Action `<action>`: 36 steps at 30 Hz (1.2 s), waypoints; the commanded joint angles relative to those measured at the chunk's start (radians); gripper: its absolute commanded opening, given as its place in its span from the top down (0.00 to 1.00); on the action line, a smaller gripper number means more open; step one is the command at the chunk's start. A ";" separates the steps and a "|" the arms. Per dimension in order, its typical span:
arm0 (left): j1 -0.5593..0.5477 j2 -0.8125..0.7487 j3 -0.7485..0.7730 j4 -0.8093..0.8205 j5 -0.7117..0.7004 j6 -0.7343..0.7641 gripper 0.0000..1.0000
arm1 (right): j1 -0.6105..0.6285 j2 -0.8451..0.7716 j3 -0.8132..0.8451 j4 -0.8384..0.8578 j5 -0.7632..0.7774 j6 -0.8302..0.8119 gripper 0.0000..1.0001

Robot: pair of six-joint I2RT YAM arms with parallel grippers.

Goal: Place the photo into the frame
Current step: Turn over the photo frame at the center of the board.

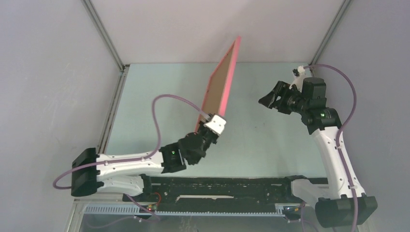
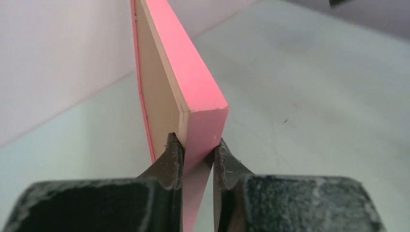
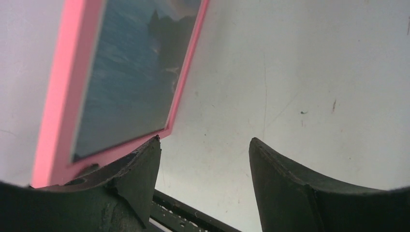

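The salmon-pink frame (image 1: 231, 77) stands tilted on edge above the middle of the table, its brown back (image 1: 217, 89) facing left. My left gripper (image 1: 210, 122) is shut on its lower rail; in the left wrist view the fingertips (image 2: 174, 157) pinch the pink rail (image 2: 193, 77). The right wrist view shows the frame's front (image 3: 60, 106) with the dark blue photo (image 3: 130, 72) sitting inside it. My right gripper (image 1: 265, 101) is open and empty to the right of the frame, its jaws spread wide (image 3: 203, 145), not touching it.
The pale green table (image 1: 270, 140) lies under both arms. Grey walls close it in at the back and on both sides. A black rail (image 1: 222, 186) runs along the near edge between the arm bases.
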 commanded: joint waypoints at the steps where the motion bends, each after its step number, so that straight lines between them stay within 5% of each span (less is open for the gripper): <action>1: 0.072 -0.088 -0.031 0.099 0.508 -0.378 1.00 | -0.004 -0.022 0.015 -0.060 0.025 -0.035 0.27; 10: 0.166 -0.107 -0.093 0.250 0.843 -0.581 1.00 | -0.003 -0.026 -0.009 -0.069 0.031 -0.034 0.28; 22: 0.456 -0.004 -0.168 0.375 0.909 -1.041 1.00 | -0.003 -0.060 -0.045 -0.065 0.040 -0.025 0.28; 27: 0.634 0.223 -0.143 0.564 1.183 -1.298 1.00 | -0.003 -0.066 -0.062 -0.071 0.051 -0.035 0.28; 32: 0.755 0.603 -0.098 1.036 1.416 -1.651 1.00 | -0.004 -0.068 -0.069 -0.078 0.057 -0.044 0.29; 36: 0.777 0.705 -0.059 1.030 1.454 -1.636 1.00 | -0.003 -0.068 -0.078 -0.073 0.060 -0.047 0.28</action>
